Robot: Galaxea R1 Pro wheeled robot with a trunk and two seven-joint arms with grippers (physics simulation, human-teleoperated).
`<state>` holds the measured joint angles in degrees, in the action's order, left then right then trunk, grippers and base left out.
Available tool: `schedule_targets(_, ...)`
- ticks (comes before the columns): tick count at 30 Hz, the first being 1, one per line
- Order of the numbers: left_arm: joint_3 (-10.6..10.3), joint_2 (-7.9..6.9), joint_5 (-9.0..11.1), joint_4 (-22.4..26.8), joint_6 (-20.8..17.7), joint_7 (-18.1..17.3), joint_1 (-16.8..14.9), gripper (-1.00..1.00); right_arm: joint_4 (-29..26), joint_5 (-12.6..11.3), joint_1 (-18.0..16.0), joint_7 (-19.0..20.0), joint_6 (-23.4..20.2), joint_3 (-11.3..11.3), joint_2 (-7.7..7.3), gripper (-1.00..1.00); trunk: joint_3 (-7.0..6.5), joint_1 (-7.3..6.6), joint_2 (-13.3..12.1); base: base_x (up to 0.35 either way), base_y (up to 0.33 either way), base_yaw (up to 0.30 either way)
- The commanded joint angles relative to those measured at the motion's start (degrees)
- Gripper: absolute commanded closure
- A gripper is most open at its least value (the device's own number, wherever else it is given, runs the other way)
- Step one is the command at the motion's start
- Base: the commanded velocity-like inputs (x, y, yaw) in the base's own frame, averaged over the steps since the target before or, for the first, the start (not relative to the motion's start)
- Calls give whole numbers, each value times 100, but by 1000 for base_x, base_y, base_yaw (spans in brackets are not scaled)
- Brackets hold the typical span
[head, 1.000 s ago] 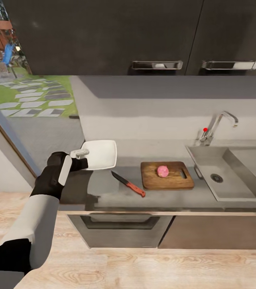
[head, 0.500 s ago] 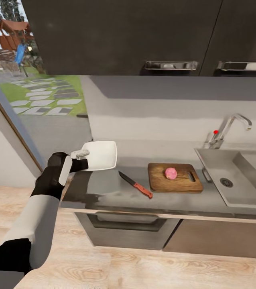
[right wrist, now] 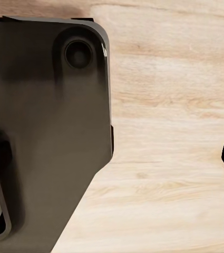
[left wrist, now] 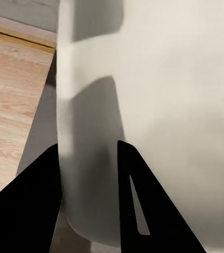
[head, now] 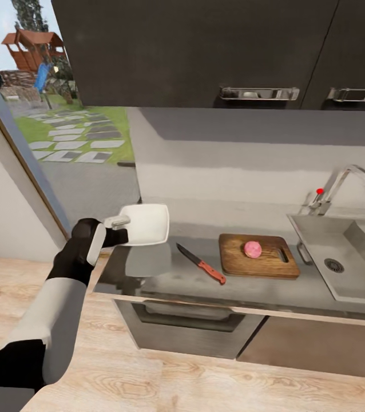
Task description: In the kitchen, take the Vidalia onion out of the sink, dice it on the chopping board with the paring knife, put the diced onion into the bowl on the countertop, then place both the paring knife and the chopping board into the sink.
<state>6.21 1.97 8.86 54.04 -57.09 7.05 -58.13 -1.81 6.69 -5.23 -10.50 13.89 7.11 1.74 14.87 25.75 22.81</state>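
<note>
My left gripper [head: 117,222] is shut on the rim of the white bowl [head: 146,224], holding it just above the left end of the grey countertop [head: 171,279]. In the left wrist view the bowl [left wrist: 164,105] has its rim pinched between the dark fingers [left wrist: 32,211]. The pink Vidalia onion [head: 253,249] sits on the brown chopping board [head: 257,260]. Left of the board lies the red-handled paring knife [head: 201,263]. The sink [head: 342,269] with its chrome tap [head: 342,180] is at the right edge. My right gripper [right wrist: 112,158] hangs open over the wooden floor [right wrist: 164,174].
Dark wall cabinets [head: 205,51] hang above the counter, and an oven front [head: 188,326] sits below it. A glass door [head: 45,131] to the garden stands at the left. A dark part of my own base [right wrist: 43,121] is beside the right gripper.
The whole picture has slid to the right, so the camera has moved. The bowl stays in my left gripper and now hangs nearer the counter's left end.
</note>
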Motion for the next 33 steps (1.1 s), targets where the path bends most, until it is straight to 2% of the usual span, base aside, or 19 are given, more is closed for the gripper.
schedule_targets(1, -3, 5, 72, -1, -21, 51, -5, 100, 5, 60, -4, -22, 17, 47, 2, -100, 10, 3, 11, 0, 0, -79)
schedule_targets(9, -84, 14, 72, -24, -21, 51, -5, 100, 5, 60, -4, -22, 17, 46, 2, -100, -6, 3, 11, 0, 0, -136)
schedule_targets(33, -85, -11, 81, -34, -30, 42, -5, 100, -4, 74, -4, -22, 8, 52, -35, -100, -8, 3, 11, 0, 0, -4)
